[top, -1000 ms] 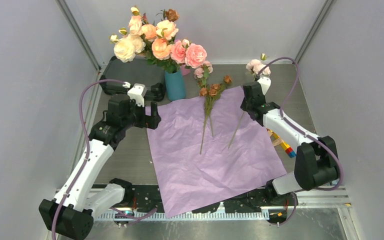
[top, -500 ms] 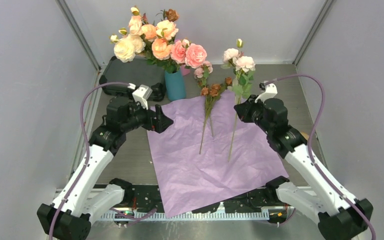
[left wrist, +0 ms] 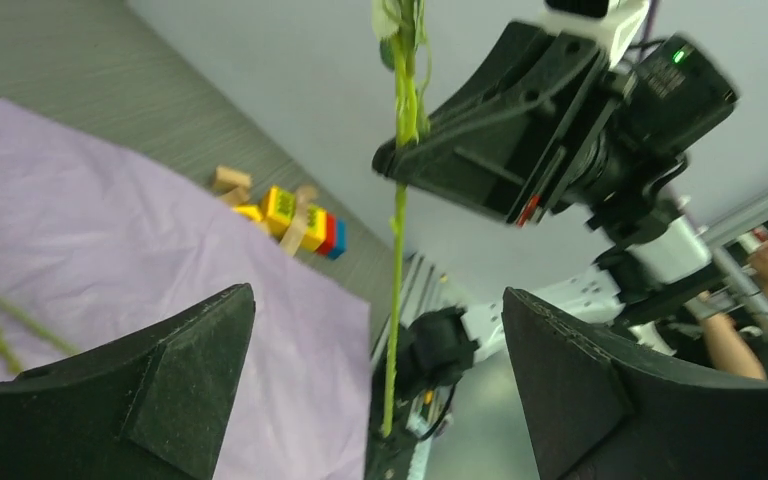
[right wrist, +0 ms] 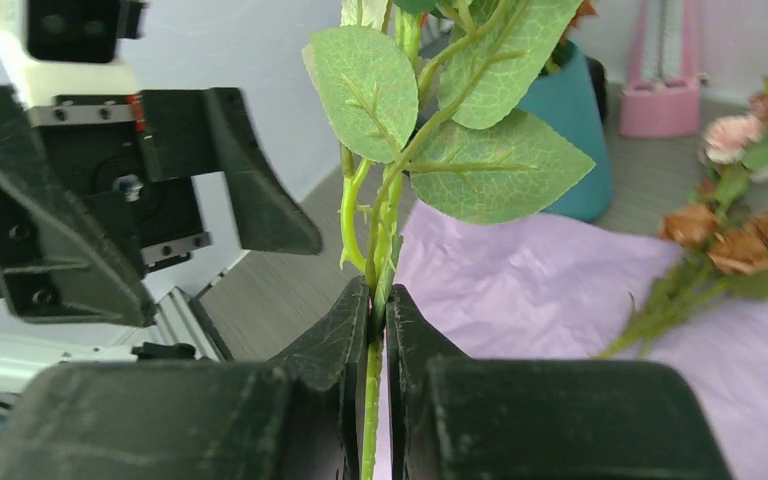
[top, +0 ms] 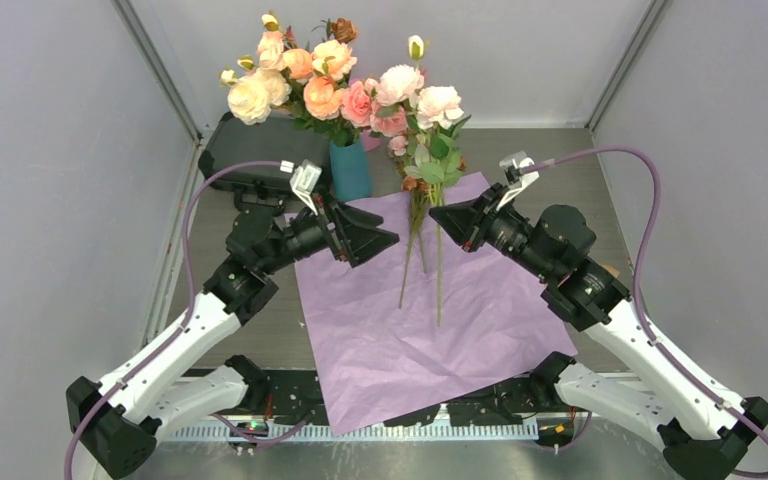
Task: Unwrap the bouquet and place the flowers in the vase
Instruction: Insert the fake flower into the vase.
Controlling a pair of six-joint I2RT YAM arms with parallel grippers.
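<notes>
One sheet of paper [top: 410, 350] covers mid-table; the vase [top: 350, 172] stands near the table's far edge, left of centre. Over the paper my right jaws pinch a flower stem [top: 438, 280] upright, blooms up. My left jaws gape empty just left of it, nearer the vase.

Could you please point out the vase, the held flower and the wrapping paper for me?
vase [top: 350, 172]: top external view, on its teal side wall.
held flower [top: 438, 290]: top external view, on its bare lower stem.
wrapping paper [top: 430, 350]: top external view, on its bare middle.
</notes>
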